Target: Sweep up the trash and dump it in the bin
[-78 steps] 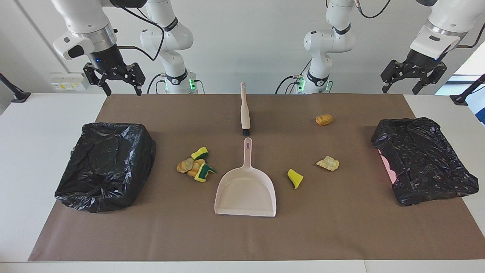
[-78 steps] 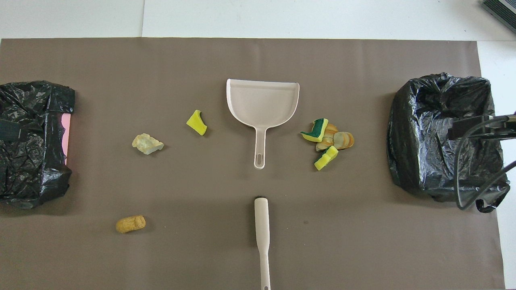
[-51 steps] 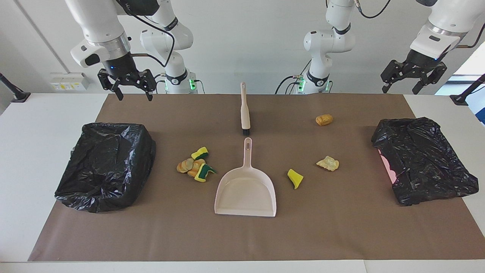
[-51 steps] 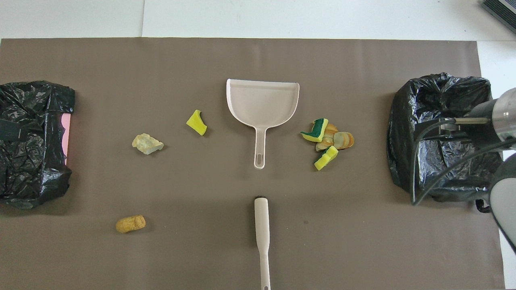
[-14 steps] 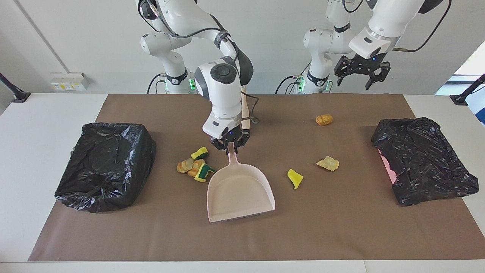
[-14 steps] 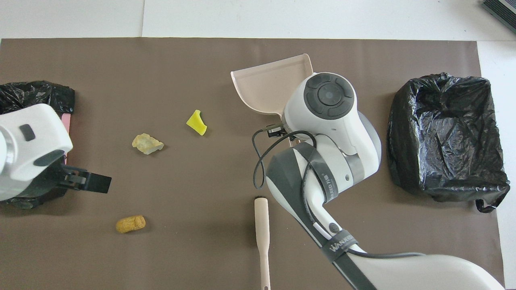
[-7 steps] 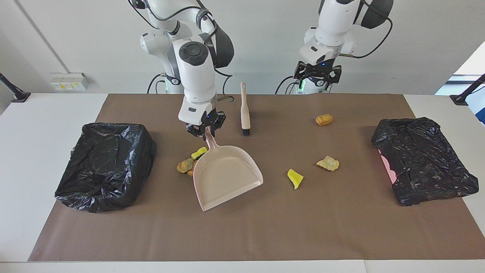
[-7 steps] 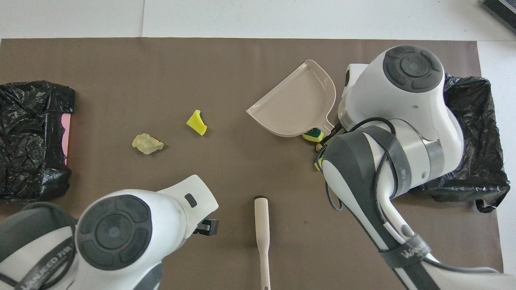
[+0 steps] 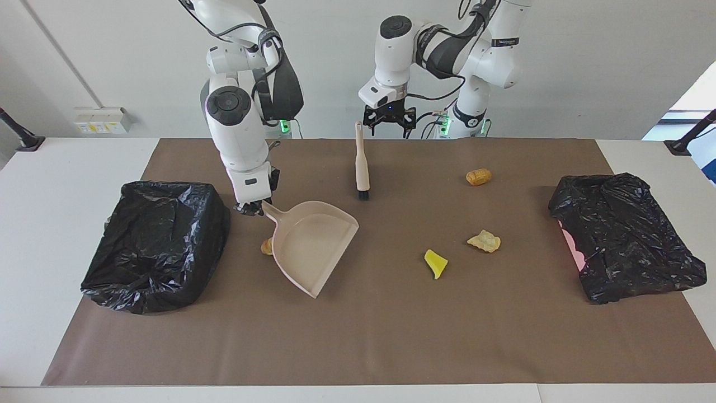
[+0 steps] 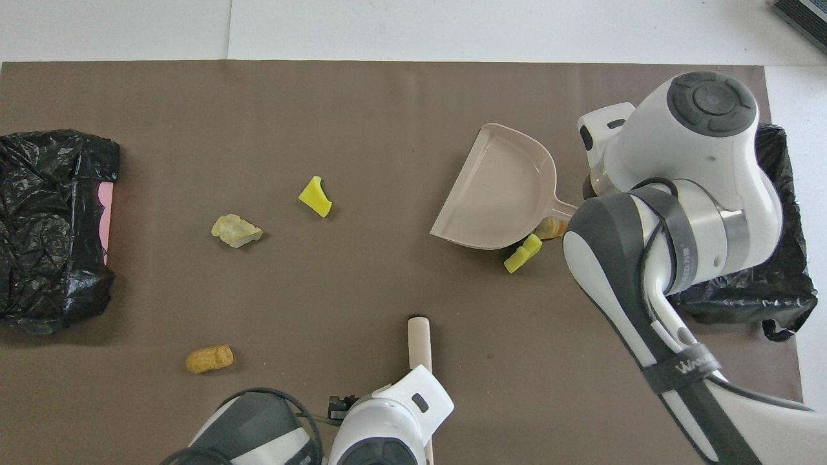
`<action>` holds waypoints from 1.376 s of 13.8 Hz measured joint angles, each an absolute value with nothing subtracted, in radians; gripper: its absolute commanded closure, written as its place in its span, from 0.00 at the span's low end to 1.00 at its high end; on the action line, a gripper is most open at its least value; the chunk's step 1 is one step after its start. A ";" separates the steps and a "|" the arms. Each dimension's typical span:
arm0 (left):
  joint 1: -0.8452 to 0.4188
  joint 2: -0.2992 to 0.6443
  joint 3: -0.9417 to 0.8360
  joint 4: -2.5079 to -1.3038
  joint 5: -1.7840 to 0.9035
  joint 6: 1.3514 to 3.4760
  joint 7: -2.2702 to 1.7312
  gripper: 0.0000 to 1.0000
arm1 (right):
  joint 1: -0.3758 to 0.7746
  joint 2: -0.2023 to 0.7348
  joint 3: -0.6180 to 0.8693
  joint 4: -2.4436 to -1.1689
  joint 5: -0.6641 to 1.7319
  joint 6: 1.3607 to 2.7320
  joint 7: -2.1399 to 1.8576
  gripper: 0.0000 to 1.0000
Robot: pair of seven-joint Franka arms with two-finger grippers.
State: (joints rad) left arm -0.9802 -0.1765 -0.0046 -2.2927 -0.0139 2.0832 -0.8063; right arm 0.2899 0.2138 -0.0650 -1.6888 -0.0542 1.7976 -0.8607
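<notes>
Closest in, my left hand (image 9: 390,120) hangs with its fingers spread, holding nothing, just beside the handle end of the brush (image 9: 362,162). The brush lies flat on the brown mat (image 9: 358,336) that covers the desk, bristles pointing away from the robots. My right hand (image 9: 251,209) is pressed together on the tip of the dustpan (image 9: 310,240) handle, right beside the black-bagged bin (image 9: 156,243) at the right arm's end of the desk. The pan slants out from that hand with its open lip turned toward the middle of the mat. I cannot tell whether the lip rests on the mat. The pan sits over the cluster of trash. From the facing view only one tan chunk (image 9: 267,246) peeks out at the pan's edge just below the hand. From overhead a yellow-and-green piece (image 10: 523,253) shows just beside the pan's back wall. Well apart from both hands, toward the left arm's end, three more scraps lie loose on the mat: a tan-orange chunk (image 9: 479,177) nearest the robots, then a pale chunk (image 9: 484,240), and a yellow wedge (image 9: 436,263) farthest out. A second black-bagged bin (image 9: 623,235) sits at the left arm's end.
</notes>
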 measured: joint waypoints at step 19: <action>-1.133 -0.029 0.002 -2.350 -0.020 2.269 -0.905 1.00 | 0.307 0.215 -0.059 -1.744 -0.083 1.865 -0.925 1.00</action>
State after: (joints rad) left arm -1.1332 -0.0289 0.0019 -2.3500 -0.0204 2.2692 -0.9051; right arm 0.3070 0.2151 -0.0587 -1.7445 -0.0831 1.8653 -0.9247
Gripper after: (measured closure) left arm 0.740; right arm 0.687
